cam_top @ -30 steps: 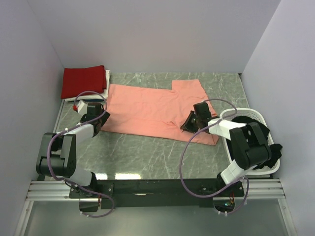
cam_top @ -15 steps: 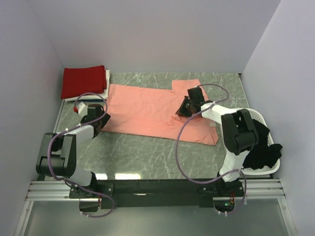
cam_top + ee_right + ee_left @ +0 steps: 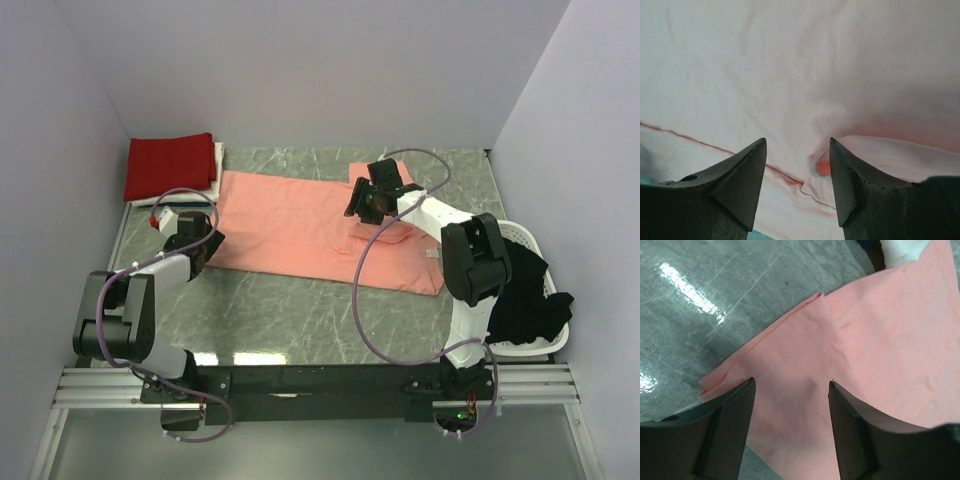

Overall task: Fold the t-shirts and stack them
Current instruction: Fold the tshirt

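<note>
Top external view: I see the salmon-pink t-shirt (image 3: 300, 225) spread flat on the marbled green bench (image 3: 300, 310); the deep red t-shirt (image 3: 170, 165) lies folded upper left, the black t-shirt (image 3: 525, 300) slumps in the slatted white basket (image 3: 556, 343) at right. Left wrist view: my left hand (image 3: 790, 390) is released, fingers (image 3: 735, 430) spread over a stitched, doubled pink edge. Right wrist view: my right hand (image 3: 797, 147), also released, straddles a small fold.
</note>
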Action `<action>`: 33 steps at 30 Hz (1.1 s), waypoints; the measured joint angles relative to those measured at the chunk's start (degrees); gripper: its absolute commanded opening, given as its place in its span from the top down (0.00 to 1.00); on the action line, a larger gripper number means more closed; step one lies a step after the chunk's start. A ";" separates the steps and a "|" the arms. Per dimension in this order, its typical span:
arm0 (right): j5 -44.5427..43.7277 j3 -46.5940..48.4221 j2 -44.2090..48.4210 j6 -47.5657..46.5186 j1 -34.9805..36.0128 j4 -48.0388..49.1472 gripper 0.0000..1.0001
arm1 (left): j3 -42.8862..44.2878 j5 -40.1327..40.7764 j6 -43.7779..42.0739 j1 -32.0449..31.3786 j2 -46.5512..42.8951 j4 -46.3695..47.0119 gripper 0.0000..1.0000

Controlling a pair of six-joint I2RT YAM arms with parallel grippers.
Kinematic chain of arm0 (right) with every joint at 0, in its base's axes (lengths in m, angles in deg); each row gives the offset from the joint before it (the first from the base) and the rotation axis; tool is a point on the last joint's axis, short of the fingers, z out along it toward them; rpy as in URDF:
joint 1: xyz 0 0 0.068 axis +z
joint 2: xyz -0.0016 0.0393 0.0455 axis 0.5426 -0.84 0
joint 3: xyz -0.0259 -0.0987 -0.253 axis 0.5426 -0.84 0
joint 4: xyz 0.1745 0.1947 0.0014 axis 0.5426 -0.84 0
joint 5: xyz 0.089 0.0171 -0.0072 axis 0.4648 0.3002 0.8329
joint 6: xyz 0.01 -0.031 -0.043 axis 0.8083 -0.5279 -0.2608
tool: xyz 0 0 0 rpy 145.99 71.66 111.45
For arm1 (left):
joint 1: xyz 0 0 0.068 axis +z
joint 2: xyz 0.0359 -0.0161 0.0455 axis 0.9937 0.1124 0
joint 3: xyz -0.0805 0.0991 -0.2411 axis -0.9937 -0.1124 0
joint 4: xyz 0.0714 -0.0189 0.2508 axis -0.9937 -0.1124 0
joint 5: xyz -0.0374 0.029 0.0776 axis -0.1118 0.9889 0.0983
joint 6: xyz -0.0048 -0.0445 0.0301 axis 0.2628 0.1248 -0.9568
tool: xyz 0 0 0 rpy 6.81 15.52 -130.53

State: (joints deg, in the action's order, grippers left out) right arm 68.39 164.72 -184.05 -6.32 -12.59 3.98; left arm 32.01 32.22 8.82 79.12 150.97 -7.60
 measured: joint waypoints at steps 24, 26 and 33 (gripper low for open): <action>-8.98 -33.18 28.96 0.39 0.48 2.05 0.67 | -0.37 -0.63 -1.49 0.00 -1.95 0.02 0.35; -9.46 -33.05 27.43 0.46 0.48 3.06 0.69 | -0.37 -0.96 -1.49 0.00 -1.95 0.02 0.35; -12.09 -24.46 15.52 0.04 0.31 2.69 0.70 | -0.37 -1.42 -1.46 0.00 -1.92 0.02 0.35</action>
State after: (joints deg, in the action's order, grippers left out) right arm 56.30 140.27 -168.53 -6.28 -12.28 6.66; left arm 31.64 30.80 7.36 79.12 149.05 -7.58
